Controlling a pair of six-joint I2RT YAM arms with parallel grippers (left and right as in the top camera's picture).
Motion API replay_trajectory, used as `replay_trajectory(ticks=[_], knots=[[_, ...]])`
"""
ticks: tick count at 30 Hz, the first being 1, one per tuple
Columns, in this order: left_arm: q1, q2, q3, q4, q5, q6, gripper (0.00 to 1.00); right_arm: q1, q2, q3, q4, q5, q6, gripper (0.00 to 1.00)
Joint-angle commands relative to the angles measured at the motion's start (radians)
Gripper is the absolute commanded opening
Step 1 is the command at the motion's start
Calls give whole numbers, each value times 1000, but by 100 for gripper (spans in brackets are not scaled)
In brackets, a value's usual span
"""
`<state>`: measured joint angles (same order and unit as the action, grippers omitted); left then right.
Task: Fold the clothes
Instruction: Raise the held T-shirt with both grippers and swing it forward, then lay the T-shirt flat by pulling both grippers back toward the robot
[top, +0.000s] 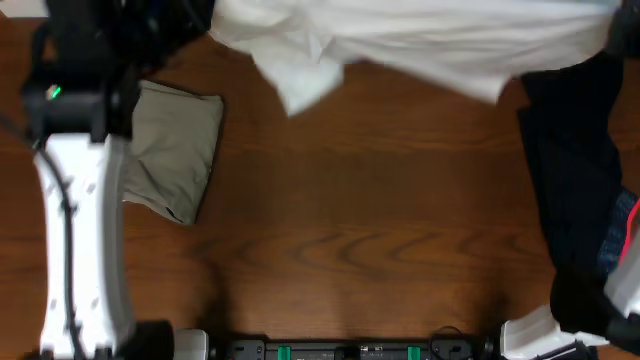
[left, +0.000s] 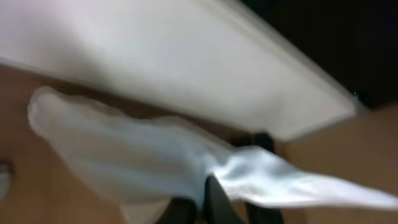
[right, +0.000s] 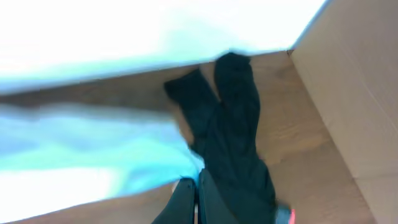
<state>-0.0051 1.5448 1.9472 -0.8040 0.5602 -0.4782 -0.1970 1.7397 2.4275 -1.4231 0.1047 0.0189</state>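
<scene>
White T-shirt stretched in a long band in the air above the far edge of the counter, blurred, with a bunched corner hanging down near its left end. No lettering or logo readable.

Left hand at the shirt's left end: fingers pinched together with white cloth caught between them, fabric fanning out to both sides of the pinch.

Right hand at the shirt's right end: fingers pressed nearly flat together, edge of the white cloth running right up into the tips, so clamped on the shirt as far as the view shows.

Grey-olive garment folded into a rough rectangle, lying flat below the shirt's left end, apart from it, partly under the left arm.

Dark garment crumpled below the shirt's right end, its top end overlapped by the white cloth held well above it. In the right wrist view the same dark cloth lies well below the hand and the white hem. A bit of blue shows at its outer side.

Bare wood counter below the shirt's middle.
</scene>
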Motion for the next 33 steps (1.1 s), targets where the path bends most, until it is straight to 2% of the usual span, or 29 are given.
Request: replay_trajectory(ticks=[1, 6, 10, 16, 22, 27, 33], knots=[[-19, -1, 6, -183, 84, 50, 6, -6, 39, -21, -106, -8, 10, 1], [-71, 18, -59, -497, 79, 193, 6, -6, 39, -111, -275, 5, 10, 1], [-121, 23, -192, -609, -1, 283, 6, -6, 27, -275, -275, 10, 10, 1], [-153, 23, -441, -616, -126, 288, 6, -6, 27, -565, -223, 15, 10, 1], [-153, 23, -628, -544, -136, 287, 6, -6, 4, -814, -154, -9, 29, 1], [-153, 23, -732, -507, -135, 287, 6, -12, -42, -1014, -65, -11, 48, 1], [-153, 23, -792, -531, -135, 287, 6, -35, -85, -1154, 21, -58, 51, 2]])
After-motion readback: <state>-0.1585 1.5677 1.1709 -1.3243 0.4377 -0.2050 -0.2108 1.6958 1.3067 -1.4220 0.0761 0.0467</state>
